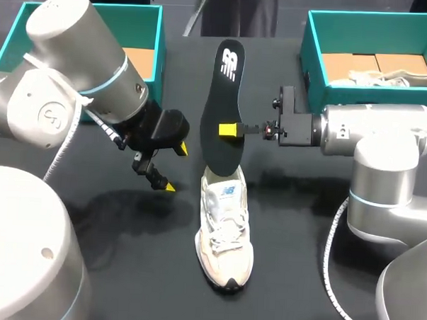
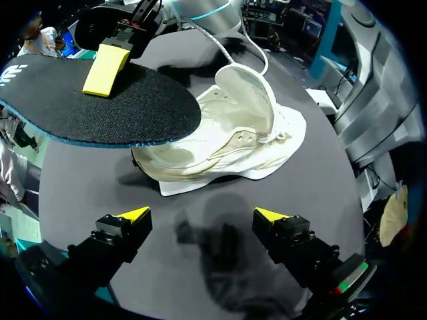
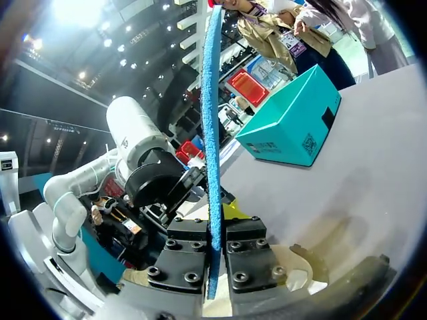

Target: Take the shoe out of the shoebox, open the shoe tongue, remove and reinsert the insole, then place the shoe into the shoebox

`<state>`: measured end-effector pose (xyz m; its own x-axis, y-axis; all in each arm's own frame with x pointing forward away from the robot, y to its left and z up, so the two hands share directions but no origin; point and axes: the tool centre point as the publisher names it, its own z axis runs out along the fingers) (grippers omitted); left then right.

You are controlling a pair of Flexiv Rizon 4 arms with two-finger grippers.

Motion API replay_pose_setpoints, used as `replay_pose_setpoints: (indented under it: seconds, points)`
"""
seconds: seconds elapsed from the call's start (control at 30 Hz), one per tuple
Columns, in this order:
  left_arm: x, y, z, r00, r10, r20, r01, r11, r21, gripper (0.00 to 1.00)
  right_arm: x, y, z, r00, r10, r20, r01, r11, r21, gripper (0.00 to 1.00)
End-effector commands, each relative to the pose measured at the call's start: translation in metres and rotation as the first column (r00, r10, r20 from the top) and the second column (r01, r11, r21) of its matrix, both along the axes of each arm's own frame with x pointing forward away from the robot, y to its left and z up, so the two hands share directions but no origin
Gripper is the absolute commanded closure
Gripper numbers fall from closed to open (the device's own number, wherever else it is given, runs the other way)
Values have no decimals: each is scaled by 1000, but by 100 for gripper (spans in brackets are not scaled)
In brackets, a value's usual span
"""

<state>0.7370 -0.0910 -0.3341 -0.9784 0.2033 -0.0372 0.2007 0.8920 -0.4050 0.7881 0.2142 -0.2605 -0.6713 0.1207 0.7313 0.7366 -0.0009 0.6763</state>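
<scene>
The shoe (image 1: 224,231) lay on the table (image 1: 124,269), out of the shoebox (image 1: 318,37), its tongue standing up. It looked soft in the upper and firmer at the sole, so probably best held by the heel collar. The insole (image 1: 226,111) hung over the shoe's heel end, pinched across the forefoot between the right gripper's (image 1: 232,130) closed fingers. Light, thin and bendy, it would likely flop if taken nearer an end. The left gripper (image 1: 175,168) stood wide open and empty beside the shoe.

left arm (image 1: 82,76): fat silver-grey cylinders, light-blue joint ring, round embossed cap, white spiral cable (image 1: 61,150) at 7 o'clock | right arm (image 1: 378,132): same silver, blue ring, ribbed white cable (image 1: 331,254) at 7 o'clock | left gripper (image 2: 201,215): black blocks, yellow wedge tips | right gripper (image 3: 215,230): black finger blocks, socket screws
</scene>
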Motion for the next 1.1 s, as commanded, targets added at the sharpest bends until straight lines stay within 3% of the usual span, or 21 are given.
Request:
replay_pose_setpoints:
  seconds: [0.03, 0.2, 0.57, 1.1]
  points:
    - [-1, -1, 0, 1000, 1, 2, -1, 1000, 4, 0, 0, 2, 0, 1000, -1, 0, 1, 1000, -4, 100]
    - [-1, -1, 0, 1000, 1, 2, -1, 1000, 4, 0, 0, 2, 0, 1000, -1, 0, 1, 1000, -4, 100]
    - [-9, -24, -9, 998, 60, 12, -60, 998, 19, 0, -2, -11, -11, 999, 2, 36, -3, 999, 33, 100]
    - [-7, -23, -26, 995, 92, -40, -92, 996, 1, 0, 0, -8, -16, 996, 7, 94, -14, 997, 74, 100]
